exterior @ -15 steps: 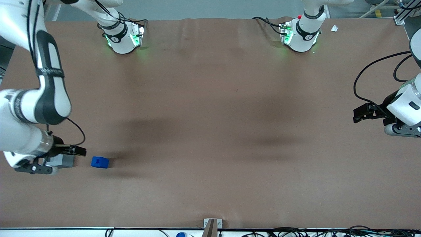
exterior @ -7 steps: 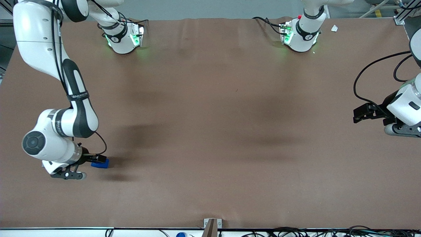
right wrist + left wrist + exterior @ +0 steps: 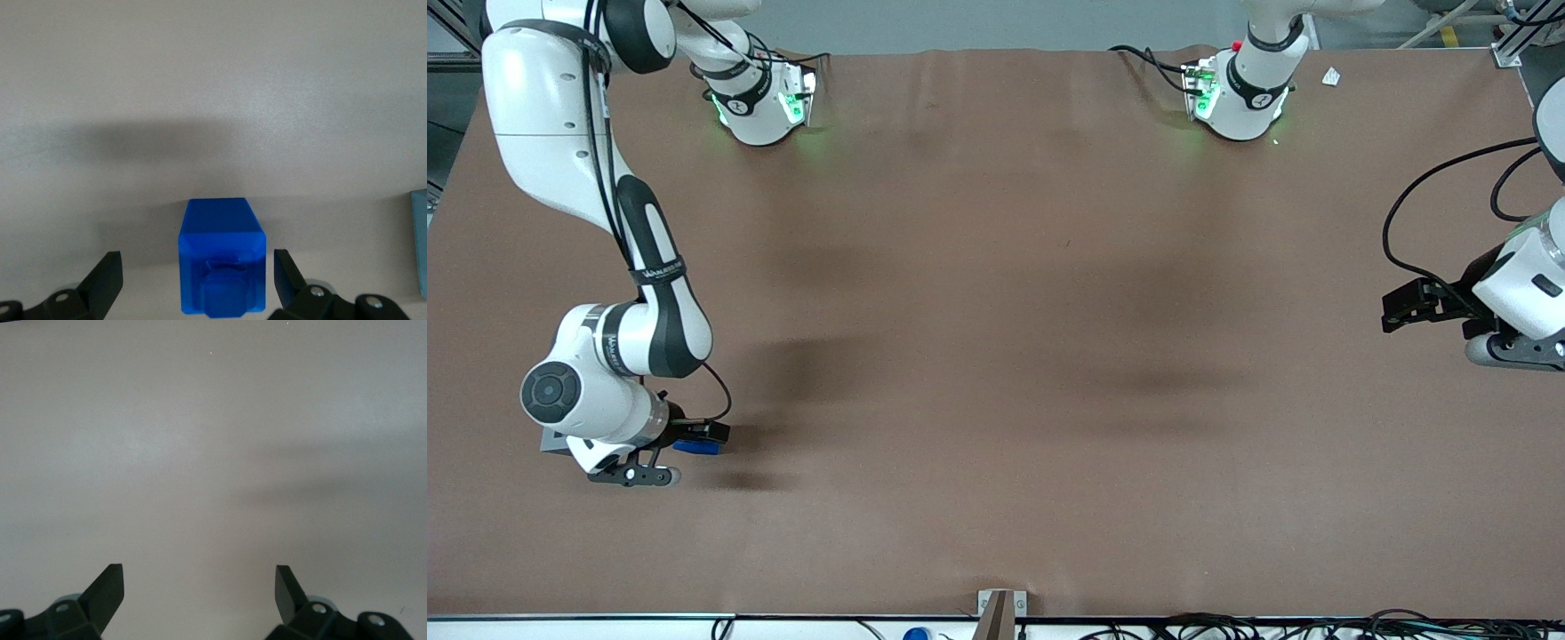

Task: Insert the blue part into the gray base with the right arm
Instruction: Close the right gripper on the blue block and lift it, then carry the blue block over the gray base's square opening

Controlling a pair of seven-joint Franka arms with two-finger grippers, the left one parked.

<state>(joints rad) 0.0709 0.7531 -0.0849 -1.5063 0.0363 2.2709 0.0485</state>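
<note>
The blue part (image 3: 699,447) sits on the brown table at the working arm's end; it also shows in the right wrist view (image 3: 222,263). My right arm's gripper (image 3: 679,452) hangs over it, open. In the wrist view the gripper (image 3: 197,270) straddles the block, with a black fingertip (image 3: 107,270) on each side and a gap between each finger and the block. The gray base (image 3: 551,442) is mostly hidden under the arm's wrist; only a corner shows, and an edge of it shows in the wrist view (image 3: 420,243).
The brown table cover (image 3: 996,356) spreads wide toward the parked arm's end. The two arm bases (image 3: 760,98) stand at the edge farthest from the front camera. A small bracket (image 3: 1000,609) sits at the near edge.
The right arm has swung from above the gray base toward the blue part. Its open gripper now straddles the blue part, which has not moved.
</note>
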